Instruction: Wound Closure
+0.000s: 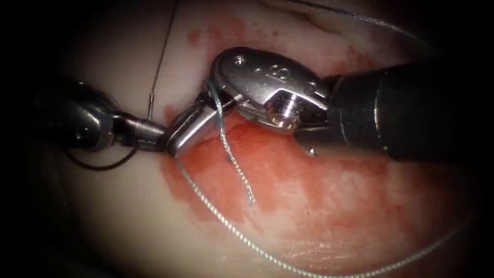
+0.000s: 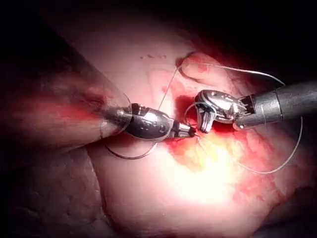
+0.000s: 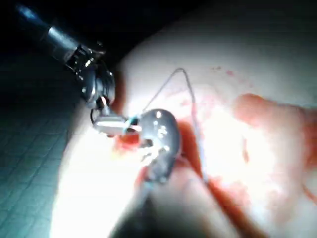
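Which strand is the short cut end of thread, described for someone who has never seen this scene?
Find the red-stained patch on the tissue, just below where the two tools' tips meet. The cut end of thread hangs from the right tool and stops loose on the red fluid. Unlike the long thread sweeping rightward, it is short and free-ended.

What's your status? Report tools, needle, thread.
Left tool shut on needle near mid-curve, out of tissue, left side. Right tool tip-to-tip with it, thread draped across; grasp unclear. Red fluid underneath.
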Robot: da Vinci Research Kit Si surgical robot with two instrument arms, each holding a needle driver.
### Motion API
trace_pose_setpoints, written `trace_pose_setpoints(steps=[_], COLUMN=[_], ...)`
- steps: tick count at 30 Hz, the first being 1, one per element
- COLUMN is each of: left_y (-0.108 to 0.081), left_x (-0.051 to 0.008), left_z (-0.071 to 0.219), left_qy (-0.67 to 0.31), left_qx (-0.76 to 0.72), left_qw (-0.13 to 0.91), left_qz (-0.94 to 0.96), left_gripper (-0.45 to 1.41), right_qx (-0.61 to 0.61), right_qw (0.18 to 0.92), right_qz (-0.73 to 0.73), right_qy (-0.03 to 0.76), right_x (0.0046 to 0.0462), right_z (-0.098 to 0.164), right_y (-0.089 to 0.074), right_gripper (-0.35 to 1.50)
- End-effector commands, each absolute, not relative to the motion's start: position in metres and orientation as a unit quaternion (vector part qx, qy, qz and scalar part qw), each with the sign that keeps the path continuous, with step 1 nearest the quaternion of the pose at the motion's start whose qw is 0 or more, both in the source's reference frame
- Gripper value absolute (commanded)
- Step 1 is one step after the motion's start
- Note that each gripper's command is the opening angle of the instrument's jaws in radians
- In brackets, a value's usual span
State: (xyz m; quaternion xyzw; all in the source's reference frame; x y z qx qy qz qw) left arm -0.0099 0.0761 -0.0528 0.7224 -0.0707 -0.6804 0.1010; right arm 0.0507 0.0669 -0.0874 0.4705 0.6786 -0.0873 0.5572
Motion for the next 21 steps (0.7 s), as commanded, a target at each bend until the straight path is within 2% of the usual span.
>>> trace_pose_setpoints(steps=[1,2,12,14,15,18,20,21], left_y=[0.0766,0.0766,0.0767,0.0766,0.0765,0.0763,0.0762,0.0762], left_x=[-0.0104,-0.0103,-0.0102,-0.0102,-0.0103,-0.0104,-0.0104,-0.0104], left_z=[-0.0525,-0.0525,-0.0525,-0.0526,-0.0526,-0.0527,-0.0528,-0.0528], left_qy=[-0.07,-0.069,-0.063,-0.062,-0.06,-0.06,-0.06,-0.06], left_qx=[0.723,0.723,0.723,0.723,0.723,0.723,0.723,0.723], left_qw=[0.104,0.105,0.106,0.107,0.106,0.106,0.106,0.106], left_qz=[-0.68,-0.679,-0.68,-0.68,-0.68,-0.68,-0.68,-0.68], left_gripper=[-0.35,-0.35,-0.35,-0.35,-0.35,-0.35,-0.35,-0.35], right_qx=[0.468,0.474,0.506,0.508,0.509,0.514,0.518,0.518], right_qw=[0.561,0.563,0.563,0.573,0.573,0.578,0.591,0.592], right_qz=[-0.105,-0.132,-0.241,-0.263,-0.271,-0.29,-0.315,-0.319], right_qy=[0.675,0.665,0.608,0.587,0.582,0.564,0.532,0.529], right_x=[0.0516,0.0515,0.0519,0.0521,0.0523,0.0525,0.0529,0.053], right_z=[-0.087,-0.0871,-0.087,-0.0868,-0.0868,-0.0868,-0.0872,-0.0873], right_y=[0.0671,0.067,0.0654,0.0648,0.0644,0.0638,0.063,0.0629], right_gripper=[-0.16,-0.08,-0.08,0.0,0.2,0.39,0.71,0.81])
